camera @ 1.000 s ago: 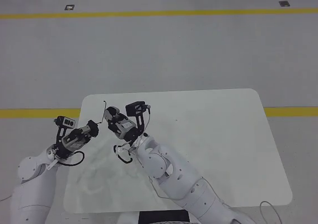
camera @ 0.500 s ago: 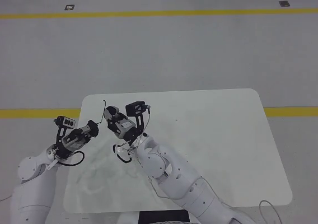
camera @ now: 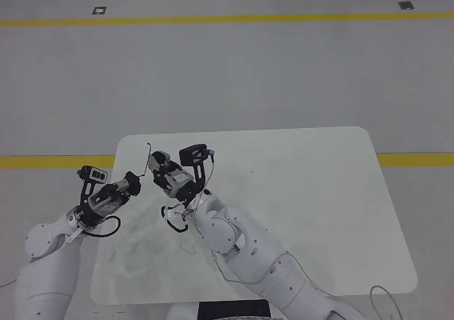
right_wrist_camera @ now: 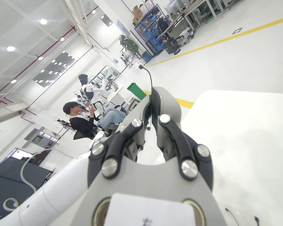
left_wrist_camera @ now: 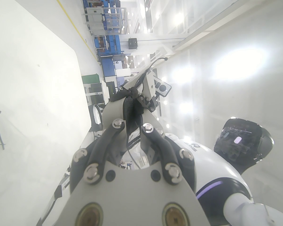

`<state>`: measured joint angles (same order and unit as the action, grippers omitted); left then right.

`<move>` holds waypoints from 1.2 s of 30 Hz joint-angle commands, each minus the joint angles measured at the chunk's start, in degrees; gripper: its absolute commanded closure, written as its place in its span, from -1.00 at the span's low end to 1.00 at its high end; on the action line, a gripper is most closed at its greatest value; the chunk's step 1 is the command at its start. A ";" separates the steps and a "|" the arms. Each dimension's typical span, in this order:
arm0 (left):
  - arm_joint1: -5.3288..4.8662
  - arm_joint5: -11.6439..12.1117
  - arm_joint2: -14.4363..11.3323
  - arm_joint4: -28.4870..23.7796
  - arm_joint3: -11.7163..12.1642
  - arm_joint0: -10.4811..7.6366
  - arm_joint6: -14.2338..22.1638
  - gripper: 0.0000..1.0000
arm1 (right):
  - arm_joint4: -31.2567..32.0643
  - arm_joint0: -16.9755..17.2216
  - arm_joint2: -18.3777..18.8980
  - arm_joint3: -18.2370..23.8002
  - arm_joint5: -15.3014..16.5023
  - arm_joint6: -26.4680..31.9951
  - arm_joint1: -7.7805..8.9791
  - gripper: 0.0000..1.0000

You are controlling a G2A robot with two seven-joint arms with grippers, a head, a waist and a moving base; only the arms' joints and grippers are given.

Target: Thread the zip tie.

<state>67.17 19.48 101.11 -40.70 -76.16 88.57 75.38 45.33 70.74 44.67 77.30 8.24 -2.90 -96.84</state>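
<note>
While the right gripper [right_wrist_camera: 153, 95] has its two fingers pressed together on the zip tie [right_wrist_camera: 150, 77], the left gripper [left_wrist_camera: 132, 110] has its own fingers drawn together too; whether anything sits between the left pads cannot be told. In the right wrist view the zip tie is a thin black strip that leaves the closed fingertips, bends in a slight arc and ends in a small blocky head, free in the air above the table [right_wrist_camera: 237, 123].

From the top view both grippers sit over the left part of the table, close to its far left corner. The right gripper is the one nearer the table's far edge. The left gripper is just inside the table's left edge, with its wrist camera out past that edge. The two tips point toward each other, near but with a gap between them. There the zip tie shows as a fine dark line. Its head lies toward the table's far edge and its other end runs down into the gap between the tips.

The table is white with rounded corners. On the floor, a yellow line [camera: 27, 162] comes out from beyond the table's left and right edges, and a second one [camera: 211, 18] runs well beyond the table's far edge. A green bin [right_wrist_camera: 136, 90] stands past the table's corner.
</note>
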 commanded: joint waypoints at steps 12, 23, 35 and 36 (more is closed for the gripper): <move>0.00 0.00 0.00 0.00 0.00 0.00 0.00 1.00 | -0.11 -0.08 -0.17 -0.34 -0.14 0.97 -0.09 1.00; 0.00 0.00 0.00 0.00 0.00 0.00 0.00 1.00 | 0.69 0.12 -0.26 -0.26 0.11 -0.88 -0.17 1.00; 0.00 0.00 0.00 0.00 0.00 0.00 0.00 1.00 | 1.16 0.57 -0.18 0.50 0.55 -0.99 -0.10 1.00; 0.00 0.00 0.00 0.00 0.00 0.00 0.00 1.00 | 1.11 0.59 -0.17 0.57 0.48 -0.78 -0.10 1.00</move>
<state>67.17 19.48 101.11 -40.70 -76.16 88.57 75.38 46.50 71.31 44.49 77.82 8.79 -3.87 -96.94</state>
